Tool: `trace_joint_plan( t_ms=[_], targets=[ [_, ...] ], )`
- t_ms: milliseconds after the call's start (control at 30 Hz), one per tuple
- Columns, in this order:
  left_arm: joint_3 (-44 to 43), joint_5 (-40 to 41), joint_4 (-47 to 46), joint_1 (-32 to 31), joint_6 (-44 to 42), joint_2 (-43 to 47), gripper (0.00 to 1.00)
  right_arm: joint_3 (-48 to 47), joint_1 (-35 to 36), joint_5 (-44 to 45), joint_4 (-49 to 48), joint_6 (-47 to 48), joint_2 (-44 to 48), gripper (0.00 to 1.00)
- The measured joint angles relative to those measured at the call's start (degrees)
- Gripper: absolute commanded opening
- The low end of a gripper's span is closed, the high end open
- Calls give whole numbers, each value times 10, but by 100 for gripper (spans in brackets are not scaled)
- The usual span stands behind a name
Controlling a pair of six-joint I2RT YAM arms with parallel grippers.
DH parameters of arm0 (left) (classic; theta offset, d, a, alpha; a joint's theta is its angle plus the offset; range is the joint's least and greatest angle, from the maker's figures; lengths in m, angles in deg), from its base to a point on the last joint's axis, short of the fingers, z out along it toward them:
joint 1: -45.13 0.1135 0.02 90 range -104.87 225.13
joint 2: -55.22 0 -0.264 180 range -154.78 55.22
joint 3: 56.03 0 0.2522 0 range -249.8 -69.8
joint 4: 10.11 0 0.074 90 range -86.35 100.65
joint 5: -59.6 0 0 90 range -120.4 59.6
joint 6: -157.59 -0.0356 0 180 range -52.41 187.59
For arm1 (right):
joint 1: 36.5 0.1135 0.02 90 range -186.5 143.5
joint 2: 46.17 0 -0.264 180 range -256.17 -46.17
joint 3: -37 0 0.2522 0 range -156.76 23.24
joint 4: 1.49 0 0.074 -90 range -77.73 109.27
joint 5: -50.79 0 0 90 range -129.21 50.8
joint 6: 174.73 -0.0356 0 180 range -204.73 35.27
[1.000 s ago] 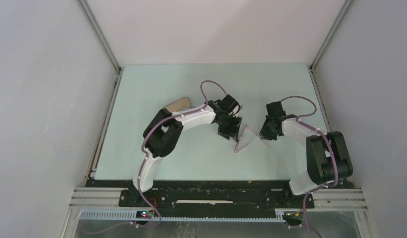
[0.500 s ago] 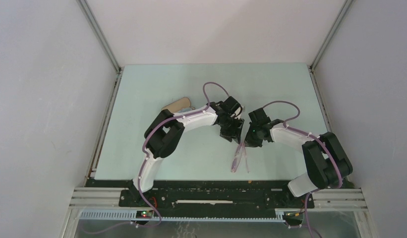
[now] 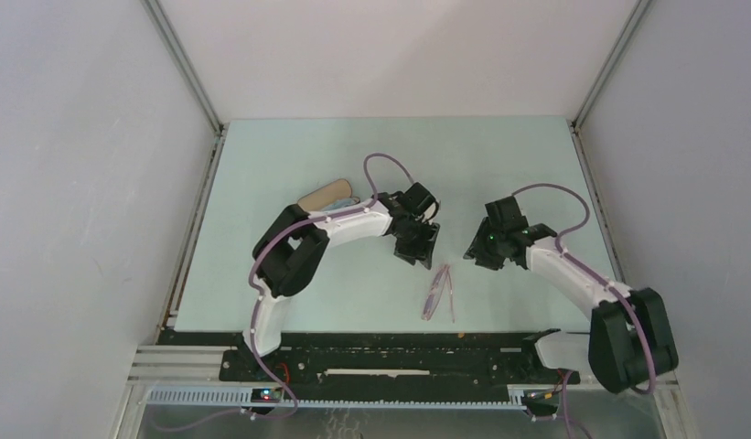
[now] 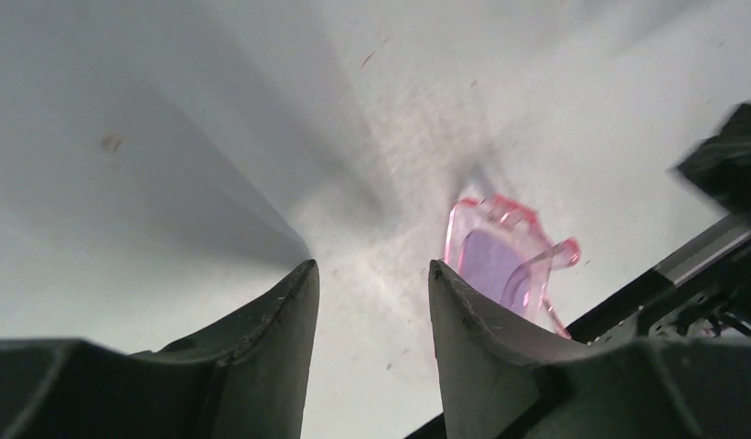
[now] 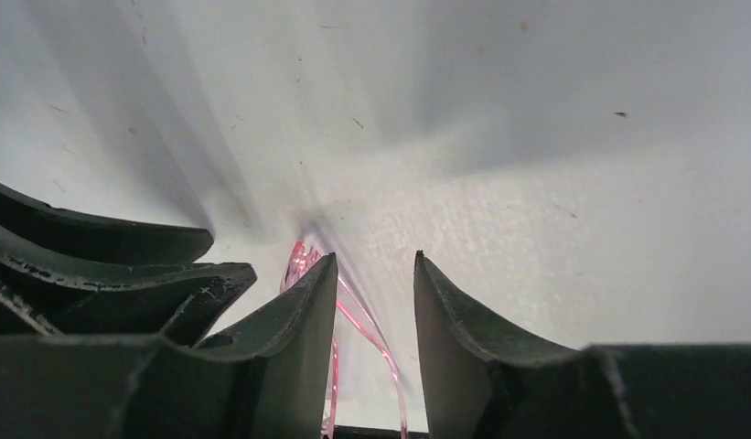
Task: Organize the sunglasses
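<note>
Pale green tabletop [image 3: 399, 155] carries the pink sunglasses [image 3: 438, 293] near its front edge, between both grippers, touching neither. Both the left gripper [image 4: 371, 274] and right gripper [image 5: 376, 265] stand partly open, empty. I'd pinch the bridge gently, sparing those thin arms.

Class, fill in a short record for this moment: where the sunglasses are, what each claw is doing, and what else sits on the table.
Sunglasses: lying on the table, toward its front edge, gripped by nothing
Left claw: open, empty, apart from the sunglasses
Right claw: open, empty; the thin pink temples show beyond its gap
Other item: tan oblong thing, partly hidden behind the left arm
</note>
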Motion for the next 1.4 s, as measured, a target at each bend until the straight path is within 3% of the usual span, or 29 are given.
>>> trace_joint_plan(
  t_ms=[33, 100, 400, 467, 500, 733, 833, 967, 1400],
  targets=[
    [8, 6, 4, 2, 0, 7, 53, 3, -4, 3, 3, 0, 18, 47],
    [26, 13, 13, 8, 1, 29, 54, 13, -7, 4, 10, -2, 52, 59],
    [100, 40, 22, 41, 1, 247, 58, 67, 83, -12, 7, -46, 128, 68],
    [120, 41, 21, 55, 1, 291, 58, 67, 104, -12, -1, -51, 119, 88],
    [131, 42, 22, 63, 1, 307, 58, 67, 111, -12, -6, -57, 112, 90],
    [208, 62, 43, 124, 6, 398, 59, 67, 157, 2, -30, -83, 58, 94],
    [227, 69, 49, 142, 8, 440, 59, 67, 175, 18, -37, -95, 33, 90],
    [244, 73, 52, 163, 10, 488, 60, 42, 214, 62, -23, -108, -16, 77],
    [274, 65, 68, 255, 9, 517, 59, -12, 265, 112, 3, -125, -83, 41]
  ],
)
